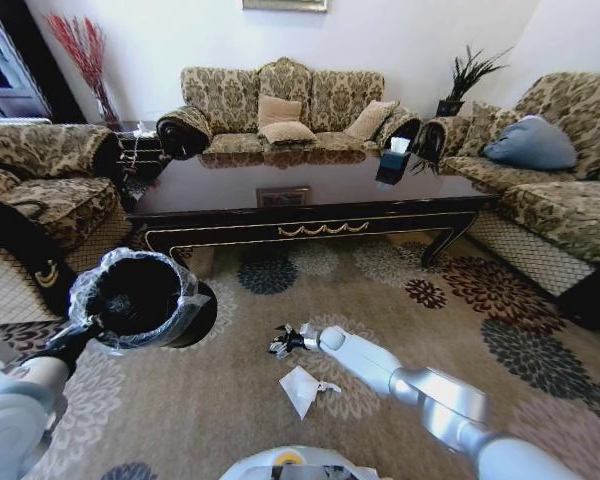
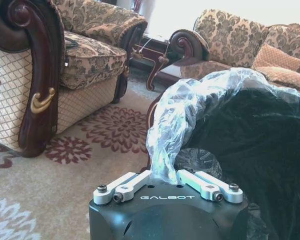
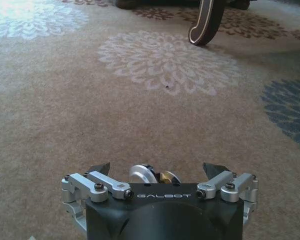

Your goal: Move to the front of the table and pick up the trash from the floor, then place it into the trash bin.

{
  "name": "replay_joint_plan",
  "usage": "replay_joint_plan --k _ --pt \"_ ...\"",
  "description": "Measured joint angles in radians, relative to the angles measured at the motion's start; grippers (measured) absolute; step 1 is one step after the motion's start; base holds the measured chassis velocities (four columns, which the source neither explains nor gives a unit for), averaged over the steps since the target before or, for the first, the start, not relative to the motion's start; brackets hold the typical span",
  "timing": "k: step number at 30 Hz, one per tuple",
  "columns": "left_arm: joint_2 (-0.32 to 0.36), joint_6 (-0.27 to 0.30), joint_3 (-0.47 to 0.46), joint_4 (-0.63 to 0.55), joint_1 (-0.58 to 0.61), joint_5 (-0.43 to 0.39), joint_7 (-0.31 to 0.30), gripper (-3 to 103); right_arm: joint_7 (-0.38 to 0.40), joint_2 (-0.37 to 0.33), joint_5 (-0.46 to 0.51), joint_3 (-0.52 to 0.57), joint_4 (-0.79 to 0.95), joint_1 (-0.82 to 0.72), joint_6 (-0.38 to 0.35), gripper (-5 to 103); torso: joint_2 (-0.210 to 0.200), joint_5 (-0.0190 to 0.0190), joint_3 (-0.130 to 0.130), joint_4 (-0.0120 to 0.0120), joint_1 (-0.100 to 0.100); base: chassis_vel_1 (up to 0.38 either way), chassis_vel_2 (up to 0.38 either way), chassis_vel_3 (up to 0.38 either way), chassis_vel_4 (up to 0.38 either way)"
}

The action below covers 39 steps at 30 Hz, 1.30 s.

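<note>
The trash bin [image 1: 140, 297], black with a crinkled clear liner, hangs above the carpet at the left. My left gripper [image 1: 77, 337] is shut on its rim, and the left wrist view shows the gripper [image 2: 166, 175] pinching the plastic edge of the bin [image 2: 250, 145]. My right gripper [image 1: 283, 342] is low over the carpet in front of the table [image 1: 230, 185]. In the right wrist view it [image 3: 157, 170] stands open, with a small round silvery piece of trash [image 3: 142, 173] between its fingers. A crumpled white paper [image 1: 302, 388] lies on the carpet just beside the right arm.
Patterned sofas surround the table: one behind it [image 1: 280, 105], one at the right [image 1: 550, 190], and an armchair at the left [image 1: 40, 185]. A dark tissue box [image 1: 392, 162] stands on the table's right end. A curved table leg [image 3: 205, 22] rises ahead of the right gripper.
</note>
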Motion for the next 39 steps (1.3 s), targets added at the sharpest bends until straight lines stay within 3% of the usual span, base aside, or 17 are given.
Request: replay_joint_plan --k 8,18,39 --pt "-0.009 0.000 -0.002 -0.014 0.010 -0.003 -0.002 2 -0.039 -0.006 -0.019 -0.060 -0.024 0.037 -0.010 100 0.000 -0.0001 0.000 0.0002 0.000 0.000 0.000 0.000 0.000" --pt "-0.018 0.000 -0.003 -0.032 0.025 -0.008 -0.004 2 0.070 0.016 -0.025 -0.081 -0.061 0.042 -0.025 100 0.000 -0.0001 0.000 0.0002 0.000 0.000 0.000 0.000 0.000" --pt "-0.027 0.000 -0.004 -0.041 0.034 0.002 -0.004 2 0.086 0.047 -0.022 -0.109 -0.109 0.027 -0.018 100 0.000 -0.0001 0.000 0.0003 0.000 0.000 0.000 0.000 0.000"
